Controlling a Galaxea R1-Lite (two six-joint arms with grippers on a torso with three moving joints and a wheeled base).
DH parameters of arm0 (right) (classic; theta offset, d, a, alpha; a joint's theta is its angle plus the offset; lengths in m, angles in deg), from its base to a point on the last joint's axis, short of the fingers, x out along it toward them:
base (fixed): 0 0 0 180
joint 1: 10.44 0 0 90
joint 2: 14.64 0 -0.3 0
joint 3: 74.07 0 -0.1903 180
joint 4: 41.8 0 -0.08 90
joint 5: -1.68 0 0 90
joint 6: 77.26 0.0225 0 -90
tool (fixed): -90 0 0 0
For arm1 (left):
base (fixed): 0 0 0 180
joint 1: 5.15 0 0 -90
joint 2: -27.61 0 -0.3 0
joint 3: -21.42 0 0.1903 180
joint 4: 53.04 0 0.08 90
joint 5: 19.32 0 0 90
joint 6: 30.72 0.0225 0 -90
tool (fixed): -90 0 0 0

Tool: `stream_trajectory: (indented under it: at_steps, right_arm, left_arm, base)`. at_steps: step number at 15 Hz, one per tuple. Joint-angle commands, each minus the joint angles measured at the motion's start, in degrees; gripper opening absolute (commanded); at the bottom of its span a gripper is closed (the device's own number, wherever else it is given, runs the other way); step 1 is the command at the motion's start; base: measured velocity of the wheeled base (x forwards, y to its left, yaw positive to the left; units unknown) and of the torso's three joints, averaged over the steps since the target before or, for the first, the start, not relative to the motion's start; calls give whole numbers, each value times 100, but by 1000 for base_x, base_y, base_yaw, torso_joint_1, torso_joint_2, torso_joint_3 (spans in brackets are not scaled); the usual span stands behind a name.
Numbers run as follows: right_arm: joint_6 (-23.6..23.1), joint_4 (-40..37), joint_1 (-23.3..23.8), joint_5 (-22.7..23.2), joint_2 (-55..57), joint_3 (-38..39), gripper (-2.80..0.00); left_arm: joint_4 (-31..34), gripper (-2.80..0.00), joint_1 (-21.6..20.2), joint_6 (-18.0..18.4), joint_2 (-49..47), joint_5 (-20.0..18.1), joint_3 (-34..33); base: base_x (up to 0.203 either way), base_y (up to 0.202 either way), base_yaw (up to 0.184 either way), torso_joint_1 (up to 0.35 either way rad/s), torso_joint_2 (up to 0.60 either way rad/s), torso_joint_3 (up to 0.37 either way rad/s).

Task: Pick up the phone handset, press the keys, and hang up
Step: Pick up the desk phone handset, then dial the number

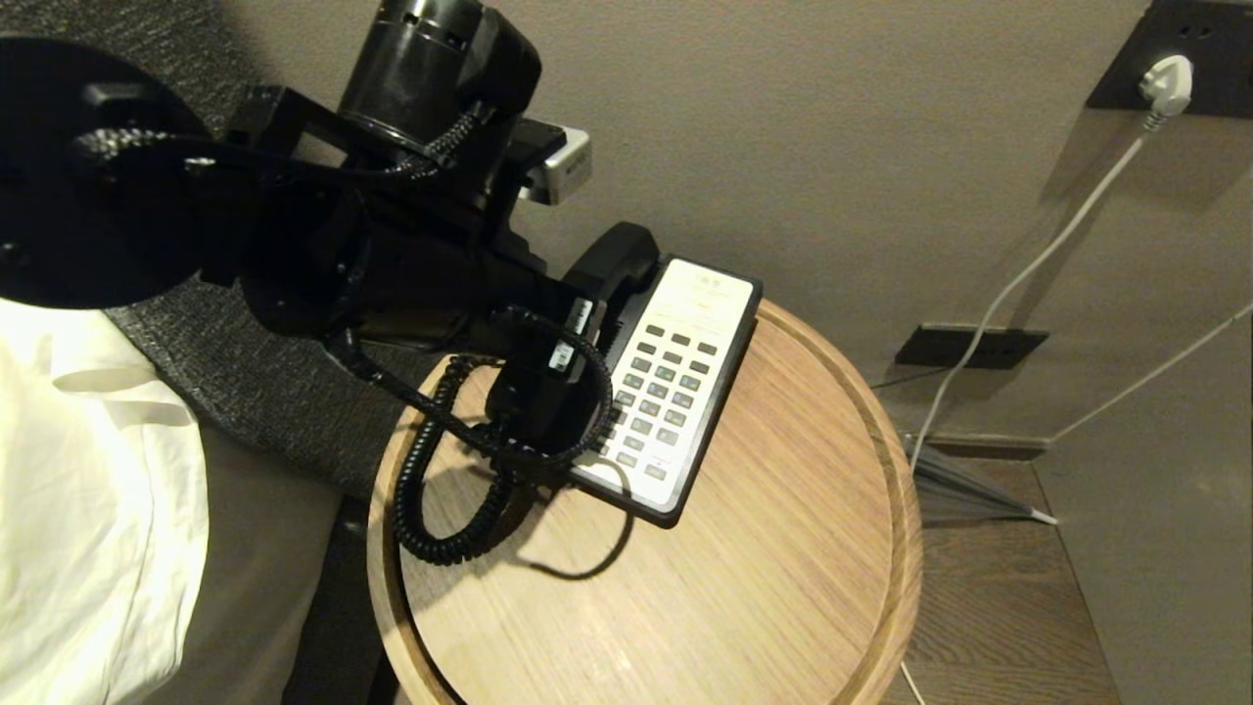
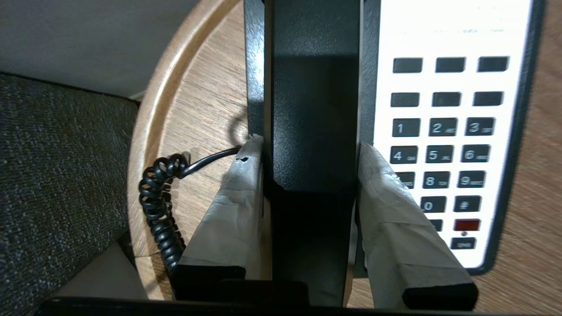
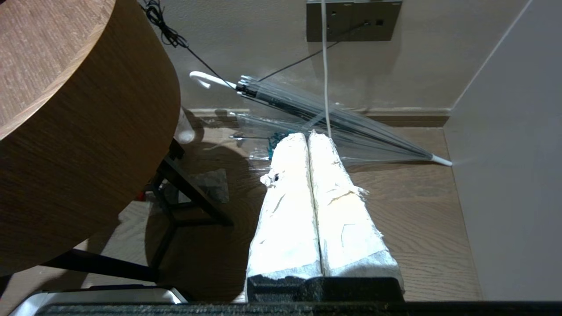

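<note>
Left hand point(image 2: 309, 153) clamps the phone handset point(image 2: 314, 96) beside the keypad point(image 2: 441, 145); right hand point(image 3: 309, 140) pressed closed.

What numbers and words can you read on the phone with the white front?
All of it stands on the black keys of the black-edged desk phone with the white faceplate, seen in the left wrist view:
"1"
"2"
"3"
"4"
"5"
"6"
"8"
"9"
"0"
"#"
The key before "8" is partly hidden by a taped finger.
The tiny letters beside the digits, the bottom key's label and the faint print at the top of the faceplate are too small to read.
</note>
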Motion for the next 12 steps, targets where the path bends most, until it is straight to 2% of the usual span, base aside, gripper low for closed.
stream_trajectory:
  at_steps: [1, 3, 7, 12]
  right_arm:
    - [0, 0, -1, -4, 8, 123, -280]
    - [0, 8, -1, -4, 8, 123, -280]
    - [0, 0, -1, -4, 8, 123, -280]
    - [0, 0, -1, 4, 8, 123, -280]
  left_arm:
    - [-12, -280, 66, -105, 263, 90, 5]
    - [6, -280, 108, -394, 476, 257, 16]
    - [74, -280, 107, -763, 1244, 334, -203]
    - [81, -280, 236, -2531, 2590, 584, -983]
  base:
    - [0, 0, 0, 0, 0, 0]
    - [0, 0, 0, 0, 0, 0]
    - [0, 0, 0, 0, 0, 0]
    - [0, 0, 0, 0, 0, 0]
